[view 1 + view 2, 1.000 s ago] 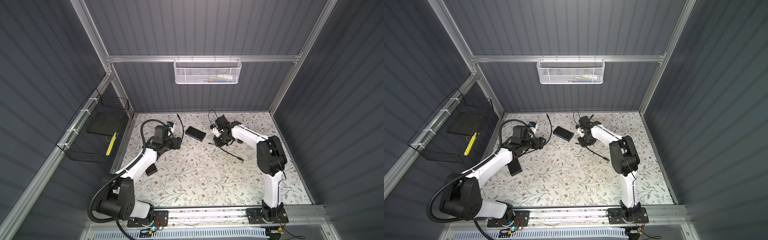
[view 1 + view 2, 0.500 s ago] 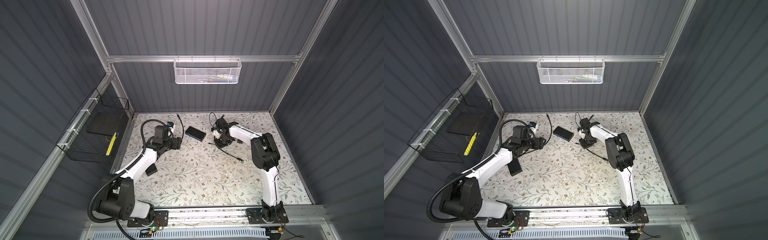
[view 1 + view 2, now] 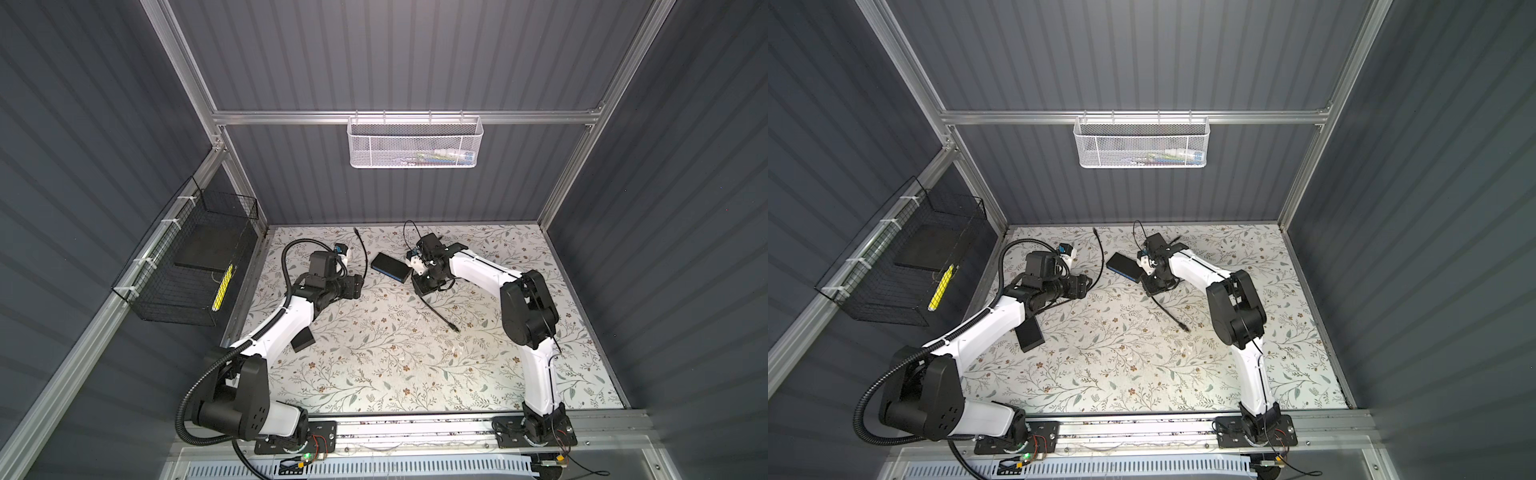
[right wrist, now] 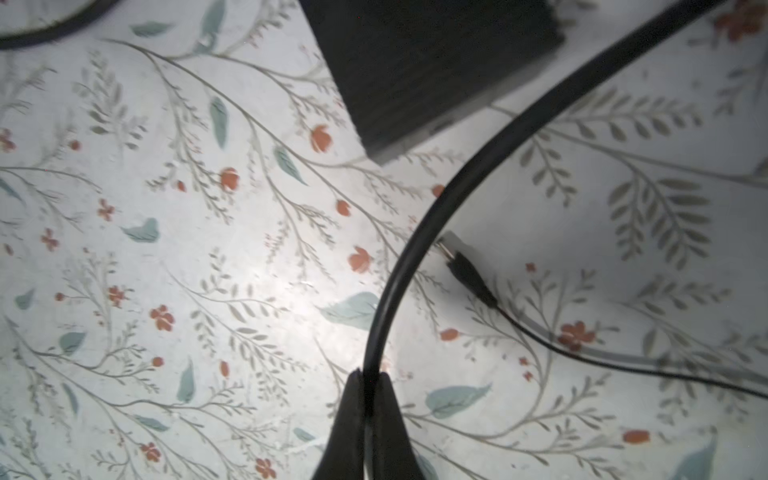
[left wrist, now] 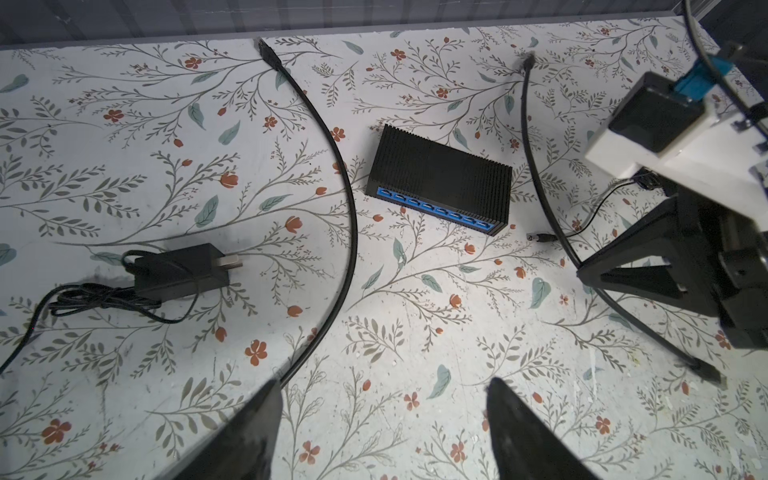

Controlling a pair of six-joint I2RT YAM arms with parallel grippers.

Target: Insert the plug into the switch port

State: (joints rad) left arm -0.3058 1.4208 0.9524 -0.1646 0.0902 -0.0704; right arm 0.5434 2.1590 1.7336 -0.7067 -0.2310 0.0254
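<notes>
Top views: right gripper (image 3: 423,288) newly closed, low beside switch (image 3: 390,267).
Left wrist: left gripper (image 5: 382,388) spread wide, empty; switch ahead.
Right wrist: jaws pinch thick cable (image 4: 419,224); small plug (image 4: 465,266) loose beside.
Grasp looks made; insertion pending.

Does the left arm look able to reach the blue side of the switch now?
Probably yes. The left claw is open and faces the blue side of the switch, with bare mat between. A black cable curves beside that path; the right claw, shut on a second cable, stands aside.
</notes>
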